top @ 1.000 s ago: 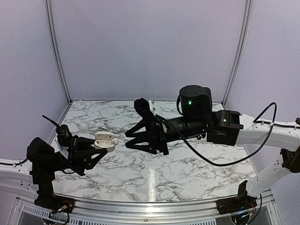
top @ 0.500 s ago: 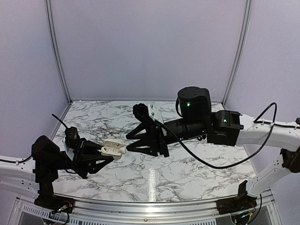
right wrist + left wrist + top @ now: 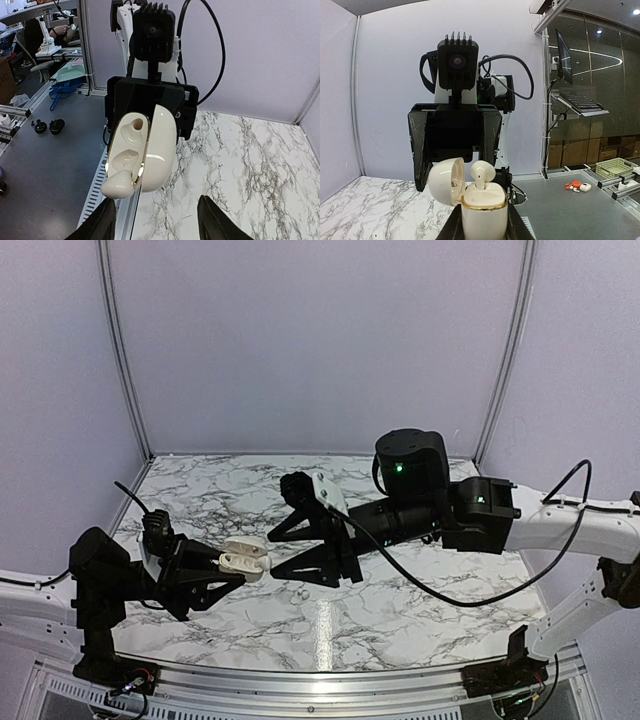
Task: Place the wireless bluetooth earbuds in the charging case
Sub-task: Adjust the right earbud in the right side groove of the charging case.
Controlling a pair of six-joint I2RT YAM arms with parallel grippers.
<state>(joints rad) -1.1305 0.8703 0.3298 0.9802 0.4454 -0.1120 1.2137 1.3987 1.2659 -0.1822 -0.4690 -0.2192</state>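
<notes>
My left gripper (image 3: pixel 484 229) is shut on the charging case (image 3: pixel 484 210), a glossy white pebble with a gold rim, held upright above the table with its lid (image 3: pixel 447 181) swung open to the left. One white earbud (image 3: pixel 482 173) stands with its stem in a socket. From the right wrist view the case (image 3: pixel 125 150) faces me, the earbud (image 3: pixel 117 184) sticks out of the lower socket, and the upper socket (image 3: pixel 135 124) is empty. My right gripper (image 3: pixel 157 222) is open just in front of the case, holding nothing. In the top view the case (image 3: pixel 245 559) sits between both grippers.
The marble table (image 3: pixel 420 600) lies below both arms. A tiny white piece (image 3: pixel 299 592) lies on it under the right gripper; I cannot tell what it is. White walls close off the back and sides. The right arm (image 3: pixel 470 515) stretches in from the right.
The left gripper carried the case rightward up to the right gripper. The right gripper's jaws have spread apart, and the earbud now sits in the case.
</notes>
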